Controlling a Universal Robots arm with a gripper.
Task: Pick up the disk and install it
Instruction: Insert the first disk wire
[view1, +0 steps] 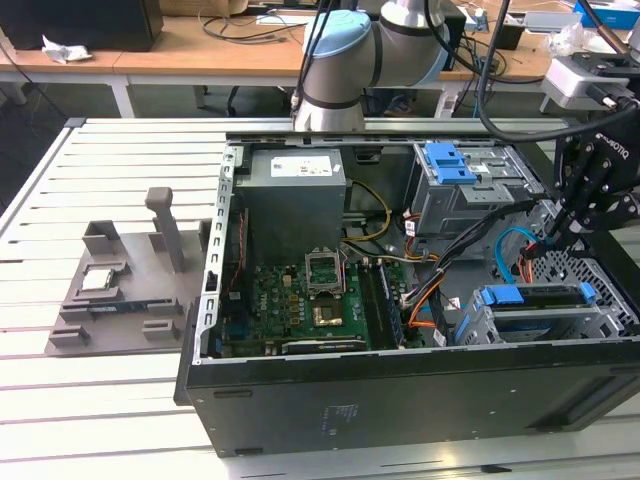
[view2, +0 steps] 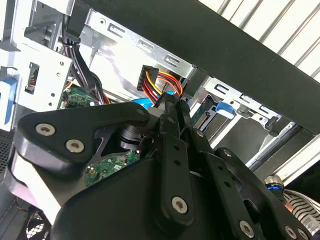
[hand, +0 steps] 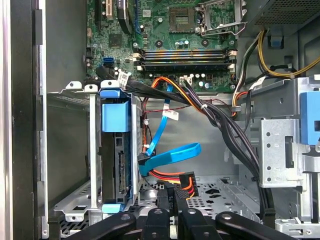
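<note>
One disk (hand: 119, 165), blue-framed, already seated in cage (hand: 92, 150) inside case (view1: 400, 400); pickup and seating apparently done; gripper (hand: 175, 214) near cage, jaws narrow, pinching power plug (hand: 181, 191), wires (hand: 167, 176) red, orange, yellow; blue data cable (hand: 175, 152) ending beside disk, mated or not unclear; power connection seemingly left

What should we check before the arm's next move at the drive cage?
1. Disk in cage: ok, it stands in the slot.
2. Disk fully latched: cannot tell.
3. Gripper clear of disk: ok, apart from it.
4. Gripper shut: ok, fingers lie together in the second wrist view.
5. Power plug clear of gripper: not ok, it lies right at the fingertips; contact cannot tell.
6. Blue cable plugged into disk: cannot tell.
</note>
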